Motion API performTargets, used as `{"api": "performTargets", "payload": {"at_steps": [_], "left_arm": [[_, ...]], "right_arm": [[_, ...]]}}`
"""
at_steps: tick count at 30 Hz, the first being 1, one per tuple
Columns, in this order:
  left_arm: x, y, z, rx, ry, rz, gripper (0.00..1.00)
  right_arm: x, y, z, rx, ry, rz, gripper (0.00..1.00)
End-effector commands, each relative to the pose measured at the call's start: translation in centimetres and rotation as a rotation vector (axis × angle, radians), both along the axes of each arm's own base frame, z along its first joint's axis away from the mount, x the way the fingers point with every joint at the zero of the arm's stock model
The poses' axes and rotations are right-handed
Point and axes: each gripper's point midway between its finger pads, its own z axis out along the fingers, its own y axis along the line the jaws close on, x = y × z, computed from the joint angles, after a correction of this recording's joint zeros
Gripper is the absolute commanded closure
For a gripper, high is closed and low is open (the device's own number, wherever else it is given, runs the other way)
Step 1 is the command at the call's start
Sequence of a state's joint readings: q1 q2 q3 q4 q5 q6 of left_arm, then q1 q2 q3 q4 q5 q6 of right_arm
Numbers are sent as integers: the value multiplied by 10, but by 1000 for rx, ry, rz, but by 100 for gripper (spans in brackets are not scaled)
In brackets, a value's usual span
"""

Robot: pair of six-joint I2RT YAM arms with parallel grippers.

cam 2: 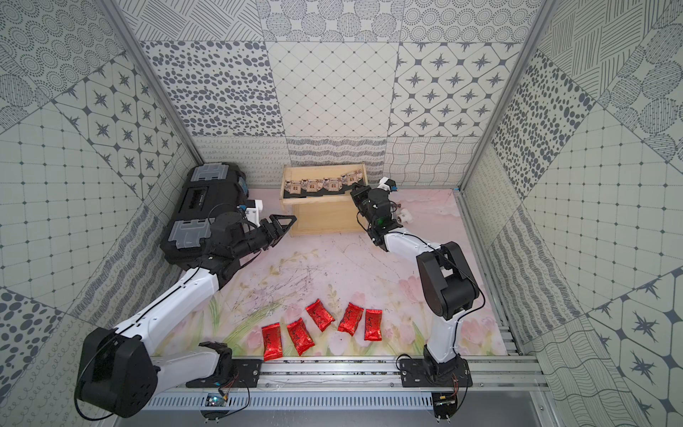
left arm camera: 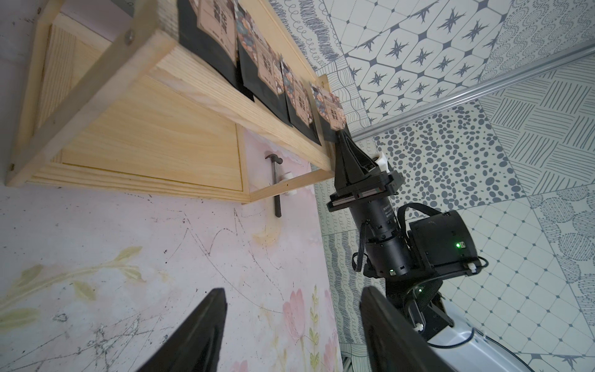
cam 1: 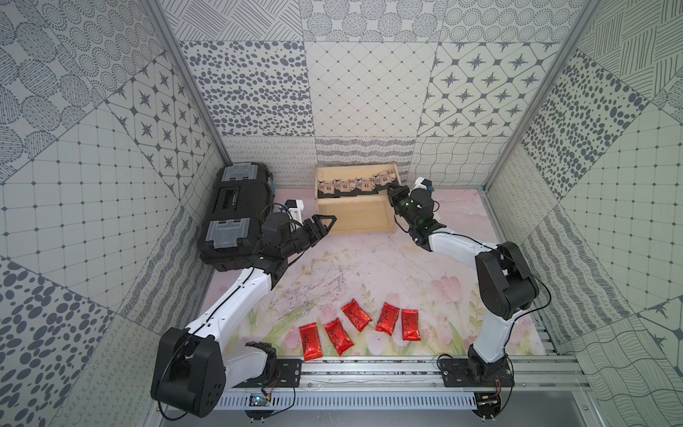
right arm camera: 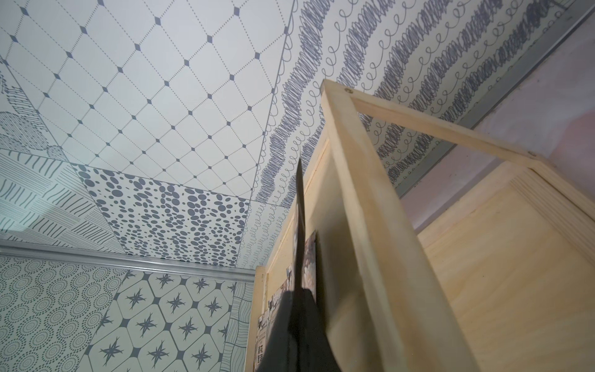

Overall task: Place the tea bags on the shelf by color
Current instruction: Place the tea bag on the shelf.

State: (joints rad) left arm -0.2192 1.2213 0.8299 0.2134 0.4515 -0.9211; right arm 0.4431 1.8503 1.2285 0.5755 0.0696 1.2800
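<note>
The pale wooden shelf [cam 1: 354,219] [cam 2: 321,218] stands at the back of the table. A row of black tea bags [cam 1: 347,185] [left arm camera: 267,74] leans on its upper tier. My right gripper [cam 1: 391,188] [cam 2: 354,189] [right arm camera: 297,293] is at the shelf's right end, shut on the rightmost black tea bag [cam 1: 384,178] [left arm camera: 330,109] [right arm camera: 300,209]. My left gripper [cam 1: 327,222] [cam 2: 286,220] [left arm camera: 293,290] hovers open and empty by the shelf's front left corner. Several red tea bags [cam 1: 355,314] [cam 2: 320,314] lie in a loose row near the table's front edge.
A black toolbox with grey latches [cam 1: 233,214] [cam 2: 201,210] sits left of the shelf, close behind my left arm. A small hammer [left arm camera: 277,186] lies on the mat beyond the shelf's right end. Patterned walls enclose three sides; a metal rail [cam 1: 369,373] runs along the front.
</note>
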Motion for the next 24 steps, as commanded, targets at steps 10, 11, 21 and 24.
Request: {"api": "performTargets", "payload": {"at_steps": [10, 11, 21, 24], "left_arm": [[-3, -3, 8, 5, -46, -32, 29], [-3, -3, 9, 4, -48, -32, 29], [-5, -2, 11, 2, -57, -31, 29], [-5, -2, 12, 0, -60, -29, 29]], "right_arm": [[1, 2, 0, 0, 15, -41, 87], [0, 2, -1, -3, 20, -44, 86], [-7, 5, -8, -14, 63, -42, 66], [-11, 6, -11, -20, 106, -36, 59]]}}
